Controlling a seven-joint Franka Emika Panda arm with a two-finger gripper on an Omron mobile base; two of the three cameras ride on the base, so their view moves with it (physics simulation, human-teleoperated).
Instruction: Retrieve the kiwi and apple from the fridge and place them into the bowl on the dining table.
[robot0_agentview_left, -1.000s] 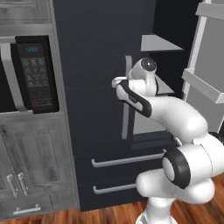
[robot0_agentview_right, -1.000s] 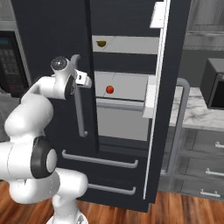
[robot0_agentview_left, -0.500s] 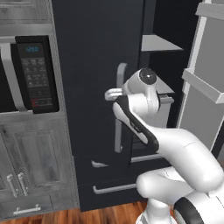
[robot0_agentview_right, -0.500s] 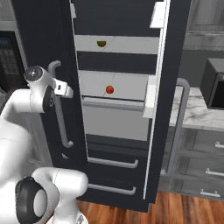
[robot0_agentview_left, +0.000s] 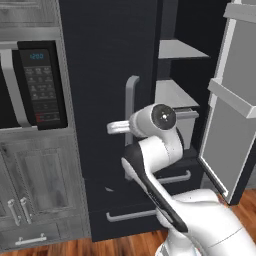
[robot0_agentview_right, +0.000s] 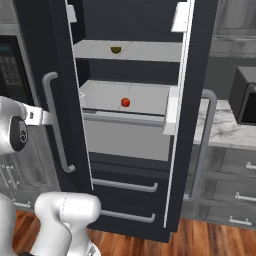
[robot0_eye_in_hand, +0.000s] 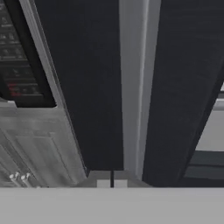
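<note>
Right base view: your fingers are closed, gripping nothing, at the fridge (robot0_agentview_right: 45, 45) door handle (robot0_agentview_right: 56, 120) | apple (robot0_agentview_right: 125, 102) mid-frame, right of hand | kiwi (robot0_agentview_right: 116, 49) upper centre.

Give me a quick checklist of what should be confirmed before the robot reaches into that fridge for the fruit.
1. Both fridge doors swung open: ok.
2. Apple visible on the middle shelf: ok.
3. Kiwi visible on the upper shelf: ok.
4. Gripper jaws open for a grasp: not ok, they are shut.
5. Gripper clear of the left door handle: not ok, it sits right at the handle.
6. Bowl ready on the table: cannot tell.
</note>
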